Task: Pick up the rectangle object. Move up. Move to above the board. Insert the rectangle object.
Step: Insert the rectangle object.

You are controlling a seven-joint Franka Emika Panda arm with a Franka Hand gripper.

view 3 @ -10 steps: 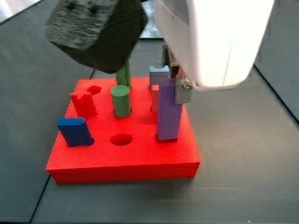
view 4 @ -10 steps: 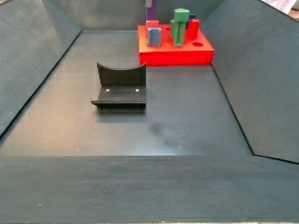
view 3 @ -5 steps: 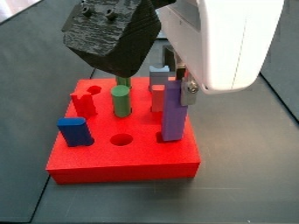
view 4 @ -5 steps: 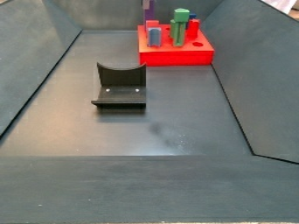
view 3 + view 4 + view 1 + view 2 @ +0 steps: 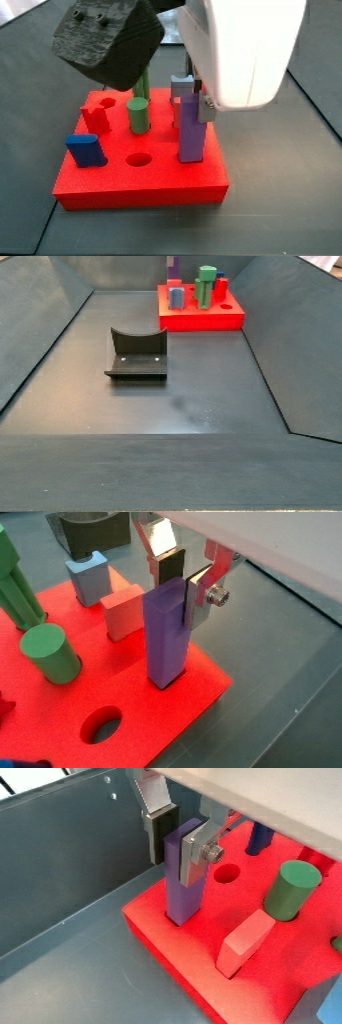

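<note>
With the gripper [image 5: 185, 574] clamping the rectangle object [image 5: 166, 632] upright near the board [image 5: 187, 717] edge, any tilt could jam it in its hole.

The dark grey floor [image 5: 174, 406], walled in by sloping dark panels, carried two things. The board [image 5: 203, 318], a thick red slab, sat toward twelve o'clock by the far wall. The fixture [image 5: 136, 354] stood well apart from it, nearer the middle, toward ten o'clock. The end effector [image 5: 185, 574] hovered above the board's corner.
</note>
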